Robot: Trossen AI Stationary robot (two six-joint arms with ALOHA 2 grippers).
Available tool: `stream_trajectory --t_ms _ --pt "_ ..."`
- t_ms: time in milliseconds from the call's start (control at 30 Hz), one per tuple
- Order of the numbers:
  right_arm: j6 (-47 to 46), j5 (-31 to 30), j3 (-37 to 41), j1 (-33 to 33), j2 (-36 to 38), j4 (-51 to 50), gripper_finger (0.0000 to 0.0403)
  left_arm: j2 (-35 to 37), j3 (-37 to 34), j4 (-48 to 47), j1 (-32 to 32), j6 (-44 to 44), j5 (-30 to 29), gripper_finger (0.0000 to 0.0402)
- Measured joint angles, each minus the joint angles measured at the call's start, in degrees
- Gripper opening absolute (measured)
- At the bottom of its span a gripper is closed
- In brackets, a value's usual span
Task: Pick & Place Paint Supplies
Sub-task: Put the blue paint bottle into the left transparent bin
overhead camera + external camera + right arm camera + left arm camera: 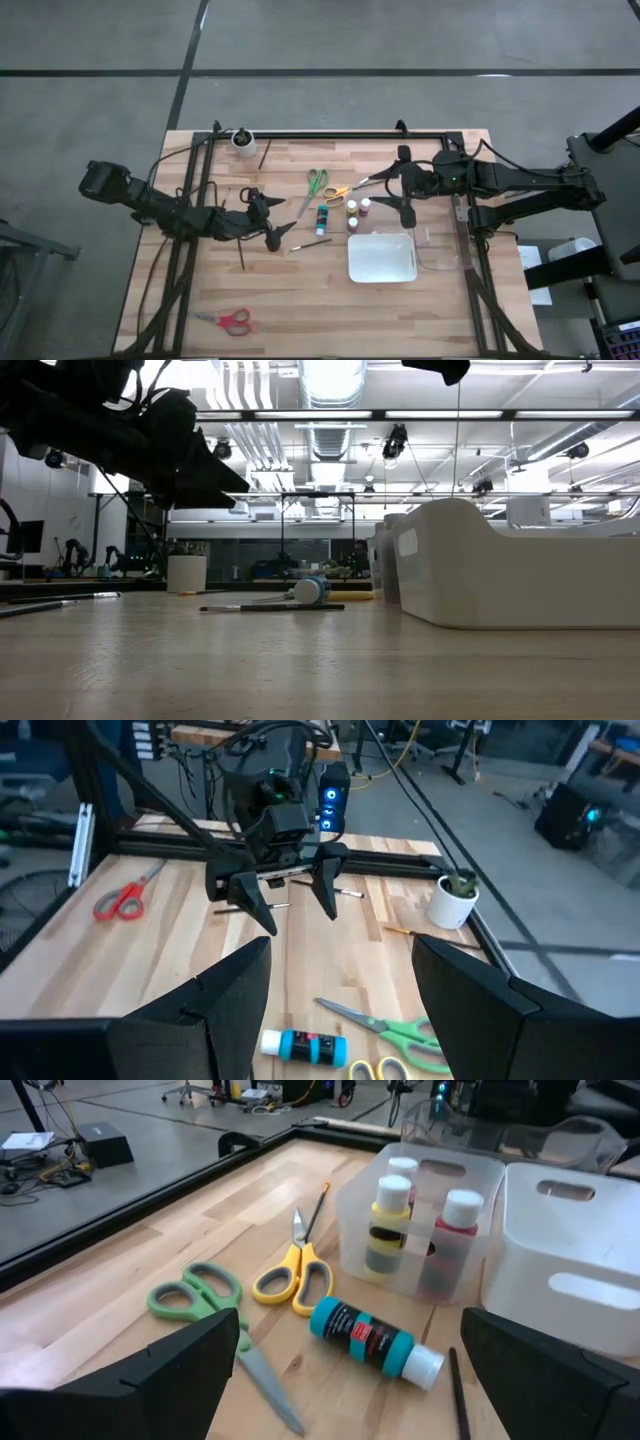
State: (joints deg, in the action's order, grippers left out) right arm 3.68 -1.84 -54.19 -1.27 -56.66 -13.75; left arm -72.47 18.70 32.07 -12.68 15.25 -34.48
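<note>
Ahead of the left gripper's (340, 1370) wide, empty fingers lies the teal bottle (372, 1340); being round, it could roll away if nudged. Right gripper (340, 1010) fingers spread, empty.

The left dark six-joint arm reaches in low from its side, wrist level, its two-finger left gripper (272, 222) empty with the jaws spread wide, the dark fingers (252, 900) pointing almost level across the table. Facing it, well apart, the right dark arm stretches inward, its right gripper (402, 183) also held with both fingers parted and nothing between them, hanging above the tabletop.
</note>
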Motion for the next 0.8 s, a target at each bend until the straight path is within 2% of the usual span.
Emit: stream_trajectory --t_ms 133,333,533,700,800 --pt "-1.55 0.01 0.00 -0.01 -0.06 -0.01 0.0242 0.00 0.00 -1.14 0.00 0.02 0.00 0.0388" --pt "1.38 0.30 0.00 0.28 -0.20 0.29 0.0242 0.00 0.00 -3.24 0.00 0.02 0.00 0.0388" --pt "6.54 0.90 -0.02 0.62 -5.22 -0.07 0.0242 0.00 -0.20 -3.77 0.00 0.02 0.00 0.0388" --pt "16.13 5.15 -0.30 0.70 -11.09 -0.42 0.0242 0.00 -0.28 -4.30 0.00 0.03 0.00 0.0388" --pt "21.81 5.34 -2.31 1.36 -14.57 -1.28 0.0242 0.00 -0.28 -5.05 0.00 0.04 0.00 0.0388"
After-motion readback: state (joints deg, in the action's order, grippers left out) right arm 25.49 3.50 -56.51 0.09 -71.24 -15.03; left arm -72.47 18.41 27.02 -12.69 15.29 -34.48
